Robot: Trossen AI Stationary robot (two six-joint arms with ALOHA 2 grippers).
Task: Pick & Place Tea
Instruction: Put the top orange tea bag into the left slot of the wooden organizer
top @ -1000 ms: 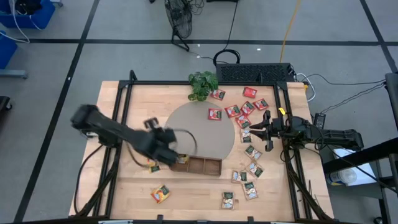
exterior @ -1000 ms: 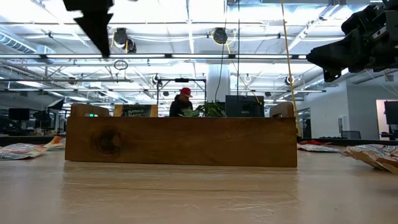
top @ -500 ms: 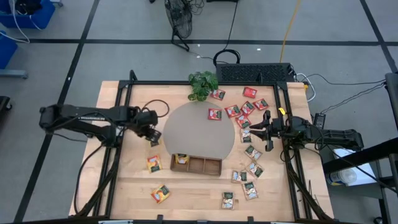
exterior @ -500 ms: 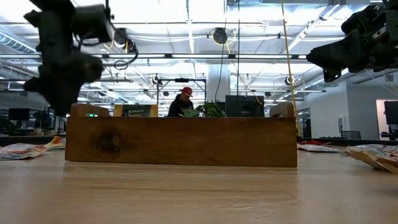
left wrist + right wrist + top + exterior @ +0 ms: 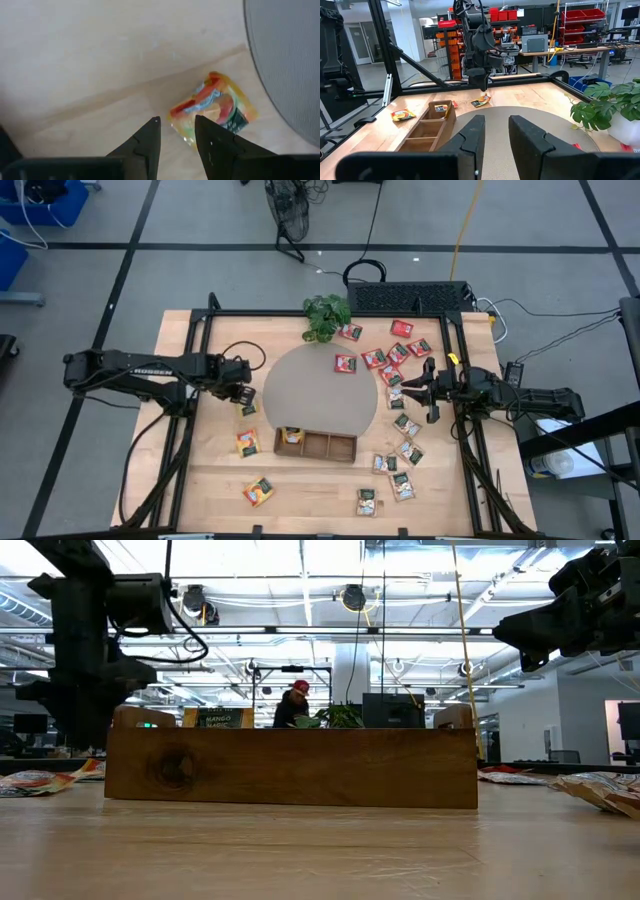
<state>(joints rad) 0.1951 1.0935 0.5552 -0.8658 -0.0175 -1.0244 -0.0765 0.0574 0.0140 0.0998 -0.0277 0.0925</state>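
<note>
Tea packets lie scattered on the table: red ones [image 5: 375, 358] at the far right, beige ones [image 5: 405, 450] at the near right, orange-yellow ones [image 5: 247, 442] at the near left. One packet [image 5: 292, 436] lies in the left compartment of the wooden tray [image 5: 330, 446]. My left gripper [image 5: 177, 125] points down, open, just above the table beside an orange-yellow packet [image 5: 215, 112], with nothing between its fingers. My right gripper [image 5: 495, 127] waits level at the table's right side [image 5: 402, 392], open and empty.
A round grey mat [image 5: 320, 390] covers the table's middle, just to the right of the left gripper. A potted plant [image 5: 327, 315] stands at the far edge. A black frame [image 5: 200, 330] runs around the table. People and shelves show in the room behind.
My left gripper has swung from the tray's left end toward the table's far left and come down, rolling about its own axis as it went. It now hangs over the orange-yellow packet beside the mat. The gap between its fingers shows no change.
</note>
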